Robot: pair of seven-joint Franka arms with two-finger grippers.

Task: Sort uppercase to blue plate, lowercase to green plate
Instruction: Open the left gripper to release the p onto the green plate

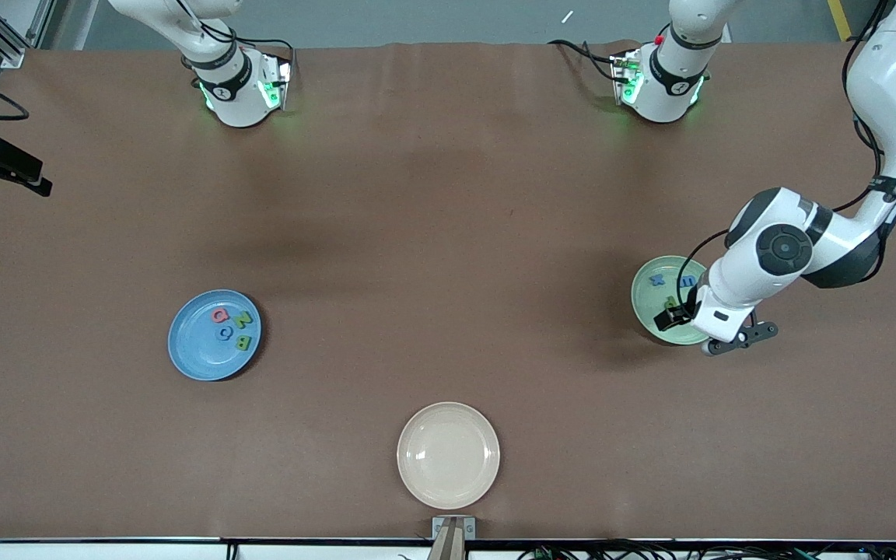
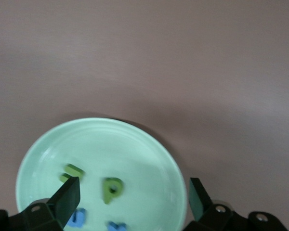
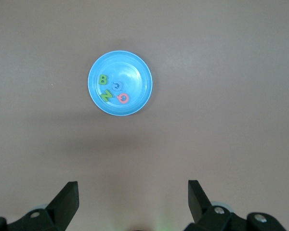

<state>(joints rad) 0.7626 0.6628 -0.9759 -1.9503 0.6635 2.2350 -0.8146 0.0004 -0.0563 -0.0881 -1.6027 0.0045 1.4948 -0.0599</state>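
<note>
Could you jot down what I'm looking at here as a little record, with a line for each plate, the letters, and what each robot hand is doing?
blue plate: holds four capitals, B, N, Q and a blue one
green plate: holds four small letters, two green, two blue
cream plate: nothing in it, nearest the front camera
left gripper: open, just above the green plate
right gripper: open, high over the table; arm waits

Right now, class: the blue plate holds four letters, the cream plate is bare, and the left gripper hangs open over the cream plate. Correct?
Not quite. The open left gripper hangs over the green plate, as the front view shows. The blue plate does hold four letters; the cream plate is bare.
</note>
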